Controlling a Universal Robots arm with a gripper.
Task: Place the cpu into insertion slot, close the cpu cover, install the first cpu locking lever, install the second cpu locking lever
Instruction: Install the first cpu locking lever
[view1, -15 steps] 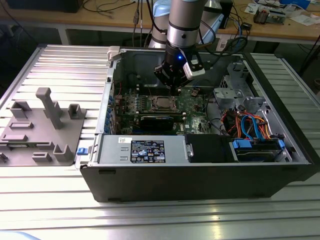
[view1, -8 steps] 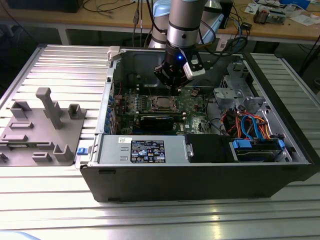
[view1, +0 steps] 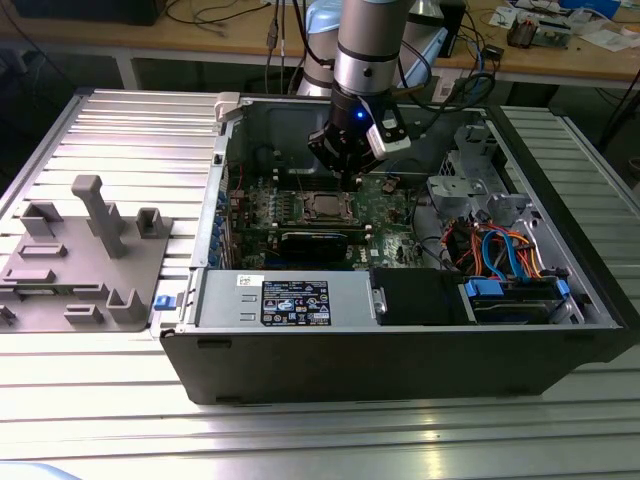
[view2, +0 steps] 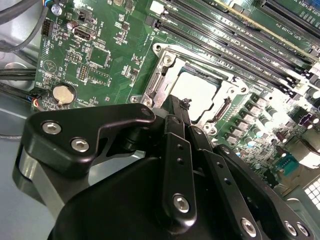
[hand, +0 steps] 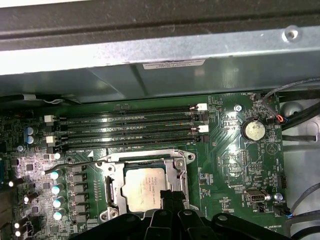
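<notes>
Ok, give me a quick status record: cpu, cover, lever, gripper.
cpu: seated flat in the insertion slot
cpu cover: down, framing the chip
lever: thin wire lever juts sideways from the socket over the board; latched or not, cannot tell
gripper: closed, tip low at the socket's edge beside the cpu
computer case: open, on the ribbed metal table

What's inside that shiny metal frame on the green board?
A flat silver chip fills the frame's window. The socket contacts beneath the chip are covered by it, and the gripper hides one edge of the chip.
</notes>
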